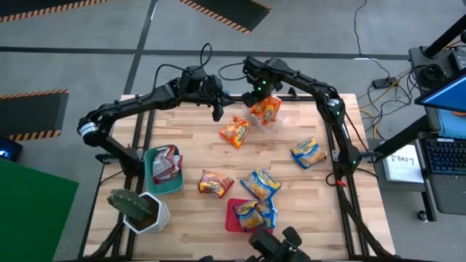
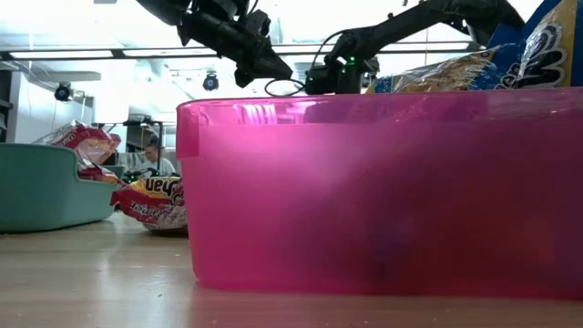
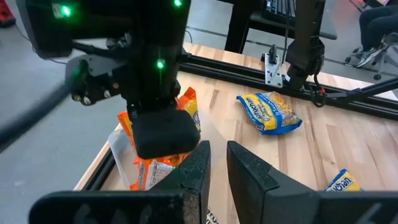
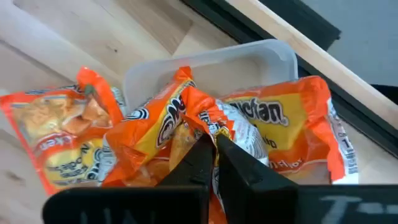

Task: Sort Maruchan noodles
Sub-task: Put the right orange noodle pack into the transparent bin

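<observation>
Two dark arms meet over the far edge of the wooden table. At that edge sits a clear bin, and the right gripper hangs over it with its fingers pinched fully together on a crumpled fold of an orange packet; that packet rises out of the bin, with a second orange packet lying beneath it inside the bin and a third orange packet on the wood just beside the bin. From above, the bin's packets read as one orange bundle under the right gripper, with the loose orange one nearer the table's middle. The left gripper hovers just left of that spot, its fingers drawn nearly together with only a thin gap and nothing between them. A blue-and-yellow packet lies alone toward the right side of the table, another blue-and-yellow packet sits near the middle front, and more of the same kind are piled in the red bin at the front edge. A red-and-silver packet rests on the wood between the red bin and the teal bin, which holds a similar silver-and-red packet. A potted cactus stands at the front left corner.
</observation>
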### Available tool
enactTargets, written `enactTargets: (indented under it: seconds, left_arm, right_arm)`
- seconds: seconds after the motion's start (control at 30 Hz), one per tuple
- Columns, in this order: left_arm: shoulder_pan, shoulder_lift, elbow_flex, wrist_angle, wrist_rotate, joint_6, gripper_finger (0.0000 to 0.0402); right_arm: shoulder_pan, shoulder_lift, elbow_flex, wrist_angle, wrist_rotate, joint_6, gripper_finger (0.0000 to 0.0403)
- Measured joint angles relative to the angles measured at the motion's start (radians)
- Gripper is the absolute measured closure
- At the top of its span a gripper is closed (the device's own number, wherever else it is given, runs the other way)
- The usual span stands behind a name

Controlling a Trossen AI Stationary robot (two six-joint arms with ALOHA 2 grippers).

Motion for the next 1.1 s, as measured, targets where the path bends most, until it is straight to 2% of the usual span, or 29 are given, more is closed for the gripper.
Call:
enactTargets:
  seconds: [0.33, 0.63, 1.1]
  left_arm:
    - [0.0, 0.0, 0.0, 0.0, 0.0, 0.0, 0.0365]
    - [0.0, 0.0, 0.0, 0.0, 0.0, 0.0, 0.0365]
    - [0.0, 0.0, 0.0, -0.001, 0.0, 0.0, 0.0365]
  right_arm:
    - [0.049, 0.0, -0.126, 0.127, 0.03, -0.024, 0.0394]
    - [0.048, -0.007, -0.09, 0.113, 0.024, -0.009, 0.0391]
    - [0.037, -0.011, 0.047, 0.024, 0.024, -0.013, 0.0313]
